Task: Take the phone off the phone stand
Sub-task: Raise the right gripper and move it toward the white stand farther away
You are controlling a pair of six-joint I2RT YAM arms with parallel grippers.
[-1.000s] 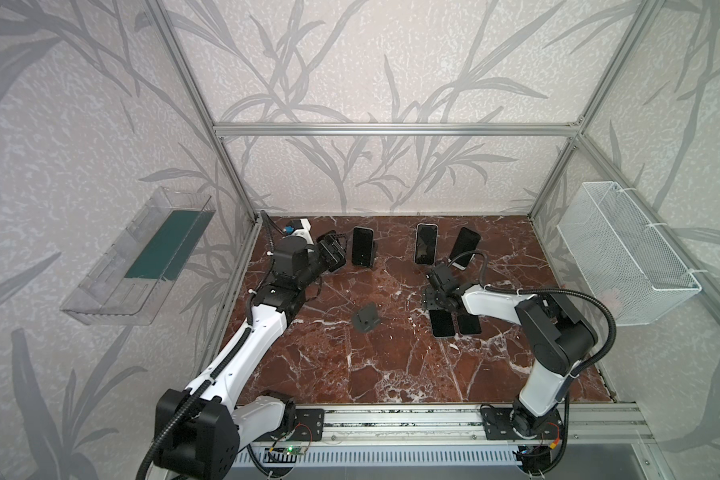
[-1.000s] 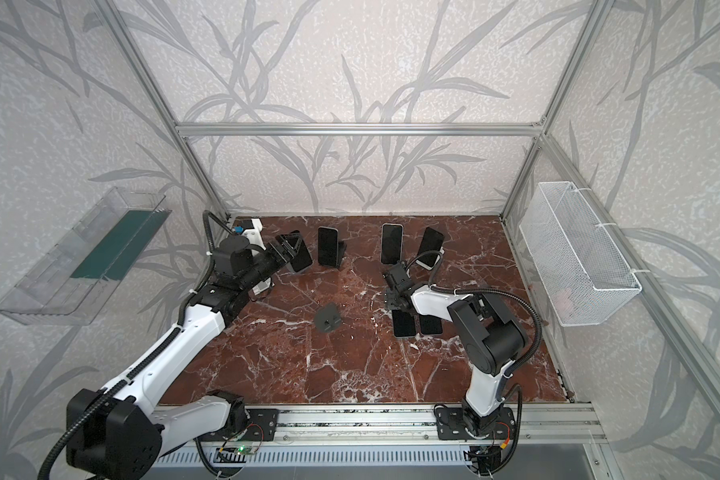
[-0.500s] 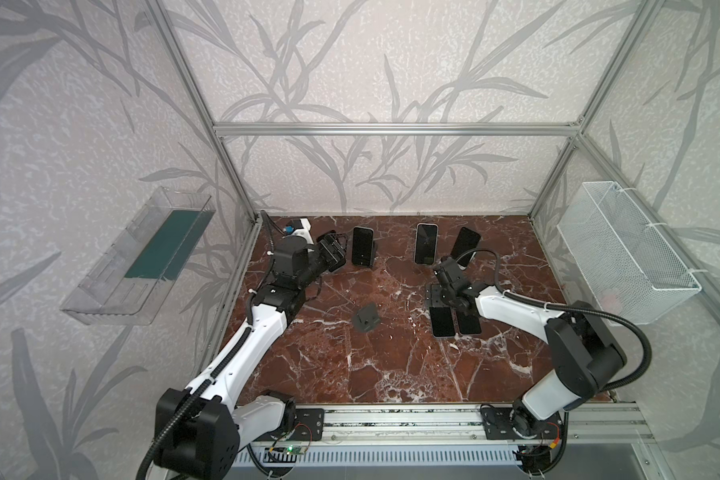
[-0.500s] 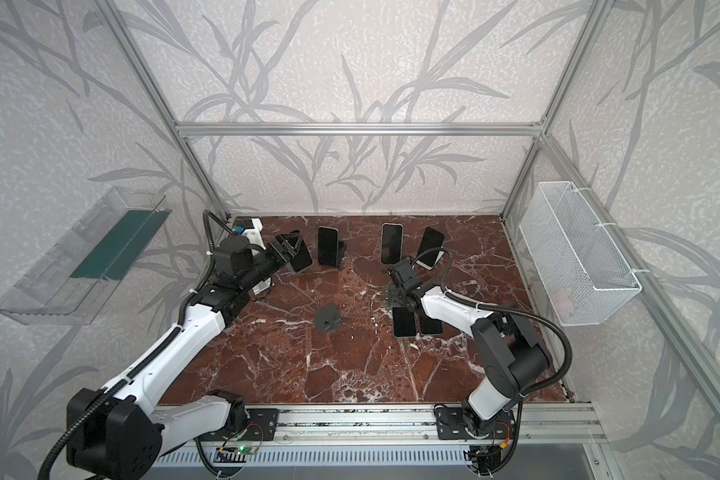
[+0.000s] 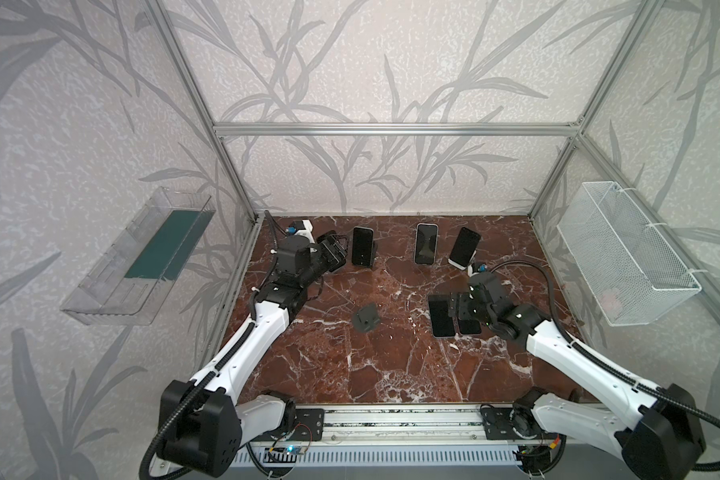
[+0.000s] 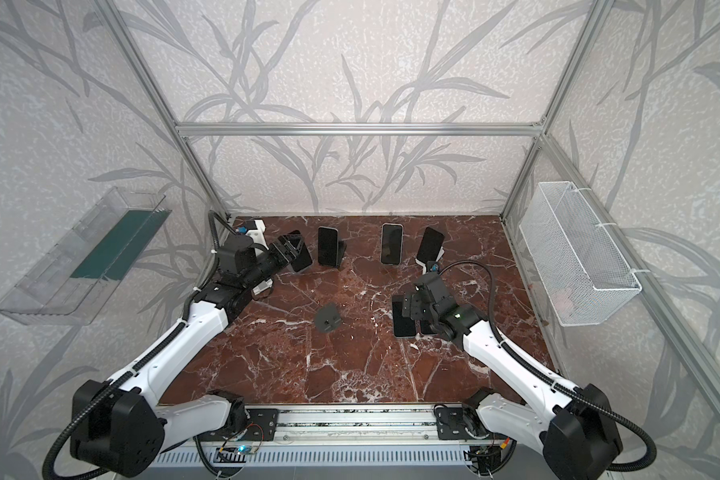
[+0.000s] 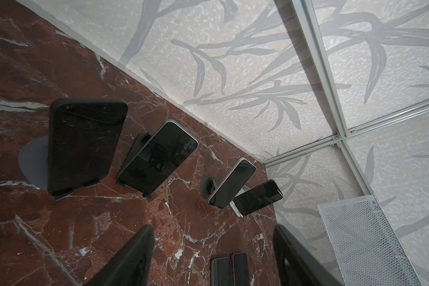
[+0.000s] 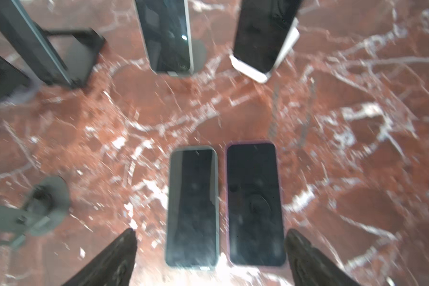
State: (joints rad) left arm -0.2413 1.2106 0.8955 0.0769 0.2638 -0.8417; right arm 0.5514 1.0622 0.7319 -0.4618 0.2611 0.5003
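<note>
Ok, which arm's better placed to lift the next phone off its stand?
Probably right. The left claw, open, is near the black-cased phone on the grey round stand; the right claw hovers over two phones lying flat, close to the phone on the white stand.

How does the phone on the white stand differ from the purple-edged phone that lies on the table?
Pose: the propped phone leans back, nearly upright; the purple-edged phone lies flat.
Support: the propped phone rests in its white stand in the back row; the purple-edged phone lies directly on the marble table, beside a grey-edged phone.
Shared: both screens are dark.
</note>
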